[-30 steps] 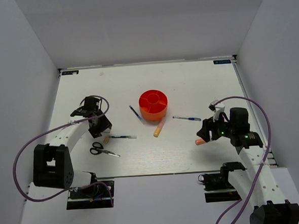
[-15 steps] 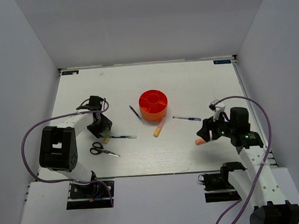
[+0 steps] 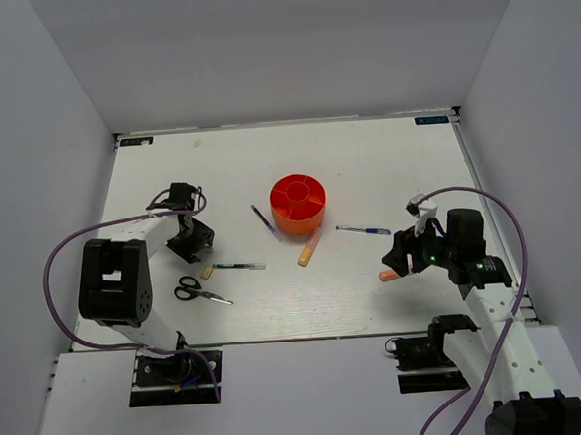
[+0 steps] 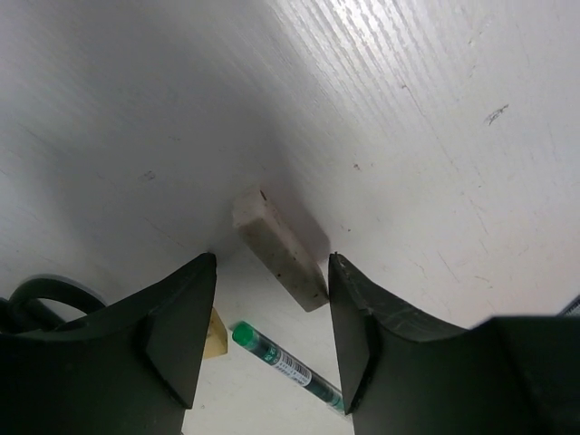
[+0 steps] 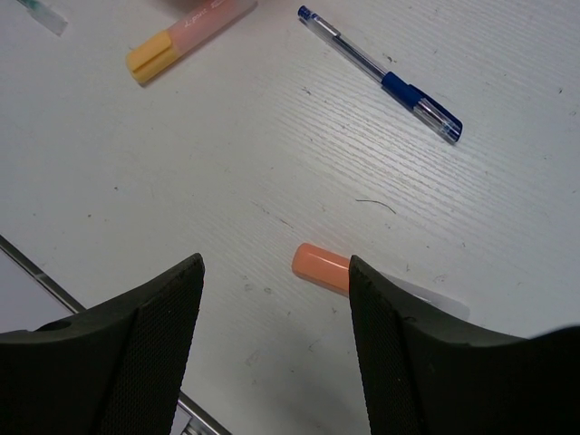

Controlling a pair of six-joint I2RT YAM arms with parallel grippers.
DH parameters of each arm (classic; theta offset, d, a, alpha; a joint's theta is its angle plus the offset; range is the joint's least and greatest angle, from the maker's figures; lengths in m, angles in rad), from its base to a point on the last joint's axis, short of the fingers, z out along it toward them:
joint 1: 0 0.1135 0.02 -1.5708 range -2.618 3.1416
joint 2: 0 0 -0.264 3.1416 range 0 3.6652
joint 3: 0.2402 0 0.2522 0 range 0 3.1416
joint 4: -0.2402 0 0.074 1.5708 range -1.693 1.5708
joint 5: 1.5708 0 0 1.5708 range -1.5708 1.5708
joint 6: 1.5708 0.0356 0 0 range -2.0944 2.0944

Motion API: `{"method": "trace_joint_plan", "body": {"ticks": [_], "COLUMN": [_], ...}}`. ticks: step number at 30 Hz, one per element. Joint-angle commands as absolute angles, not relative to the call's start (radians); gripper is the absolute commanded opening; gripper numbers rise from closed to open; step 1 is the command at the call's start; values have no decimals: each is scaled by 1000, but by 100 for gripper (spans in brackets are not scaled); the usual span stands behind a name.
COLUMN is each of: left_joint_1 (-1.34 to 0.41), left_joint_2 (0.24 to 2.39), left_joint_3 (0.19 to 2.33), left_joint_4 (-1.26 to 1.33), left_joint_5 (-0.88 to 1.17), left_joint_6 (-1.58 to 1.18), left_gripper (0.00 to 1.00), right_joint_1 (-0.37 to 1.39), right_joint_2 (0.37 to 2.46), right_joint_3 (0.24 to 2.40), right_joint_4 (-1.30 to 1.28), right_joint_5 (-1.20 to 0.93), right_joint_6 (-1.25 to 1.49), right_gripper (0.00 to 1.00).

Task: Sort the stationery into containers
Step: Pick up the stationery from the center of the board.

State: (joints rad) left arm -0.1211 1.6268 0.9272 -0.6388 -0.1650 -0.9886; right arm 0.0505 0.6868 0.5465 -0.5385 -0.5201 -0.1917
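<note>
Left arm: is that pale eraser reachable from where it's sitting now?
Likely yes. The left fingers are open, and the eraser lies on the table between them with nothing on top of it. The green-capped pen lies close by but apart from it.

Left wrist view: green-capped pen (image 4: 283,361) passes behind a finger of the left claw (image 4: 272,265); scissors (image 4: 38,297) loop cropped by the frame edge. Right wrist view: orange marker (image 5: 321,265) partly behind the right claw (image 5: 274,272); yellow-orange marker (image 5: 186,41) cropped at top.
</note>
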Motion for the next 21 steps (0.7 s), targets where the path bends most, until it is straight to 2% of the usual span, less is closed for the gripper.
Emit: {"method": "trace_joint_plan", "body": {"ticks": [1, 4, 5, 8, 11, 12, 13, 18, 21], "left_joint_1": [-97, -84, -83, -83, -81, -86, -89, -182, -256], "left_joint_2": [1649, 1651, 1652, 1655, 1649, 1638, 1635, 1516, 1465], "left_joint_3": [928, 930, 930, 934, 943, 951, 956, 986, 1012], "left_joint_4": [-627, -630, -630, -635, -637, -637, -640, -623, -523], "left_joint_5": [-198, -195, -193, -192, -161, -157, -152, -86, 57], "left_joint_6": [-1008, -1009, -1011, -1008, -985, -977, -957, -815, -743], "left_gripper": [62, 55, 48, 39, 15, 4, 0, 0, 0], "right_joint_1": [57, 52, 54, 54, 54, 52, 54, 57, 55], "right_joint_2": [678, 676, 680, 678, 677, 675, 676, 676, 681], "right_joint_3": [584, 584, 586, 587, 586, 586, 584, 584, 583], "right_joint_4": [-549, -548, -548, -548, -548, -548, -549, -548, -545], "right_joint_5": [-535, -537, -538, -537, -534, -532, -534, -540, -538], "right_joint_6": [-196, -195, -196, -196, -196, -196, -196, -196, -195], "right_gripper": [68, 68, 68, 68, 68, 68, 68, 68, 68]}}
